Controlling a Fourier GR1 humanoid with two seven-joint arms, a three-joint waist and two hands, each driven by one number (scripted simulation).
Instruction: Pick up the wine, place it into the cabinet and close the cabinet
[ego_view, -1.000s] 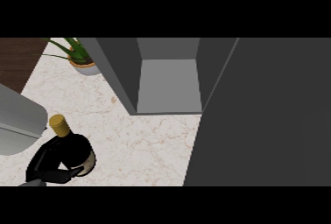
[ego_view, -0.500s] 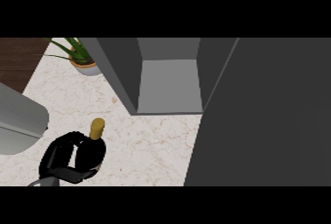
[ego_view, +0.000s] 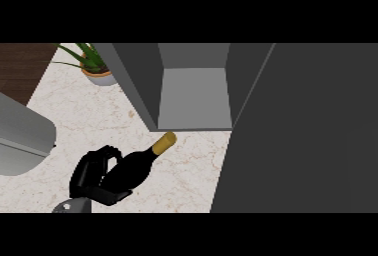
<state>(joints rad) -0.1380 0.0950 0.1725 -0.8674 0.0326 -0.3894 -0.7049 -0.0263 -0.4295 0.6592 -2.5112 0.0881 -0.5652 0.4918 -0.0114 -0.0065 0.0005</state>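
Black left hand (ego_view: 94, 176), fingers curled around dark gold-capped wine bottle (ego_view: 138, 165), above pale marble counter (ego_view: 103, 115) near open grey cabinet (ego_view: 193, 95)

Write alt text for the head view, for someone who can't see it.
The robot's left hand grips a dark wine bottle, tilted so its gold-capped neck points at the open grey cabinet on a marble counter. A potted plant sits at the back left; the cabinet's door fills the right.

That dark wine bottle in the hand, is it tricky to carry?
Probably. The wine bottle looks smooth and glossy, so it may slip in the left hand. It is round, so it would likely roll if laid on the counter. It is tilted, neck toward the cabinet.
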